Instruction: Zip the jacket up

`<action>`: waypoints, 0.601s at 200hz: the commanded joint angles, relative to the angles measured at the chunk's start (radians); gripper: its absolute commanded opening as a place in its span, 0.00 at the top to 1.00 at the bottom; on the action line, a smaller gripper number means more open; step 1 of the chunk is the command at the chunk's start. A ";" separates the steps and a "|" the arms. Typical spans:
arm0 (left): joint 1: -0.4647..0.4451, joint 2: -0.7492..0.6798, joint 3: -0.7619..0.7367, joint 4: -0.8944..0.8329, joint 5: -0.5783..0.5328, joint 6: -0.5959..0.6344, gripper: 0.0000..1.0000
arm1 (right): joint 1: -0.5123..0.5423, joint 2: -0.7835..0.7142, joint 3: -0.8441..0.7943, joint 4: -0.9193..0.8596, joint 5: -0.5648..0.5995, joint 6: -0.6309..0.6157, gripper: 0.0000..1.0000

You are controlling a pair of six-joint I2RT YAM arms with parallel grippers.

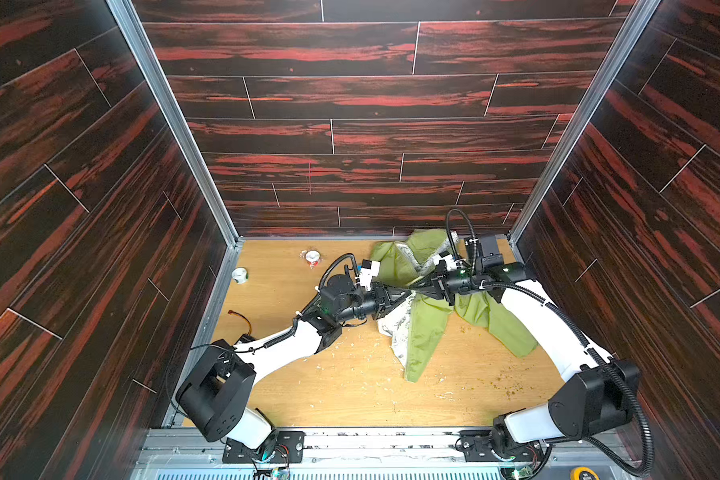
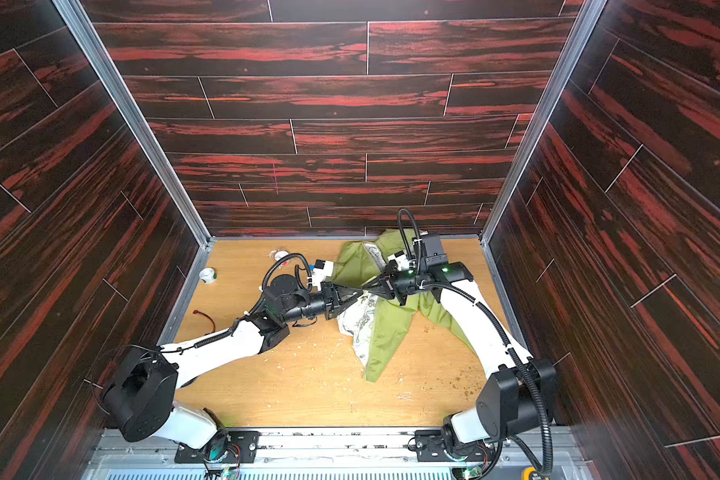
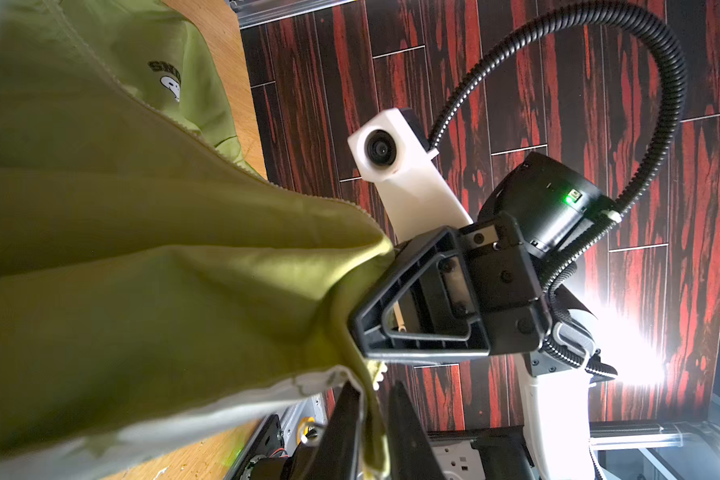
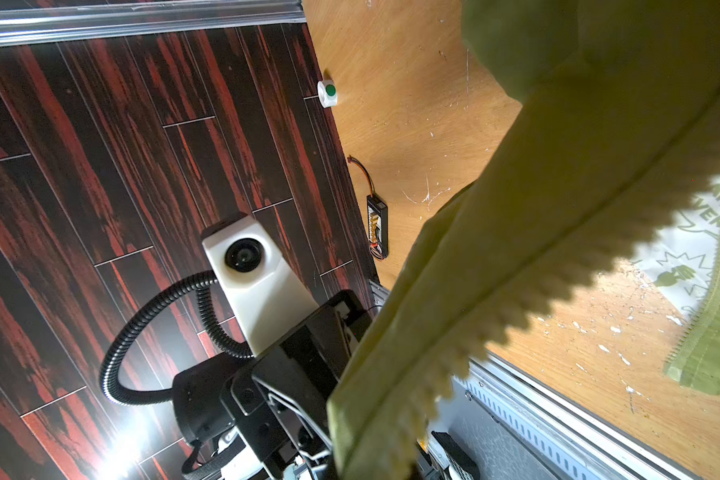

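Two tools meet tip to tip above the bench (image 1: 350, 395), right of centre in the top left view. We see the right tool (image 1: 420, 286) pinched tight on the lime-green jacket (image 1: 429, 328), which lies crumpled at the right with its front open and its zipper teeth (image 4: 549, 291) loose. The left tool (image 1: 408, 294) seems to be still closing on the jacket's edge, though our view there is partly blocked.

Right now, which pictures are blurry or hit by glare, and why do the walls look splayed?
In both top views the wide lens splays the walls, light is even, detail soft; in the left wrist view the jacket near the lens blurs and glare whitens a wall patch; in the right wrist view the zipper teeth are out of focus, with more wall glare.
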 commanded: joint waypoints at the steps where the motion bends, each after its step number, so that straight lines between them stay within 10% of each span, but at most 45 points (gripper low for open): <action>1: 0.002 -0.004 0.019 0.021 0.023 0.011 0.86 | -0.004 -0.019 0.017 -0.020 0.002 -0.010 1.00; 67: 0.001 0.007 0.022 0.007 0.017 0.015 1.00 | -0.007 -0.034 0.016 -0.075 0.052 -0.067 1.00; 120: 0.001 0.007 0.005 -0.071 0.001 0.043 1.00 | -0.029 -0.128 -0.037 -0.134 0.238 -0.145 0.25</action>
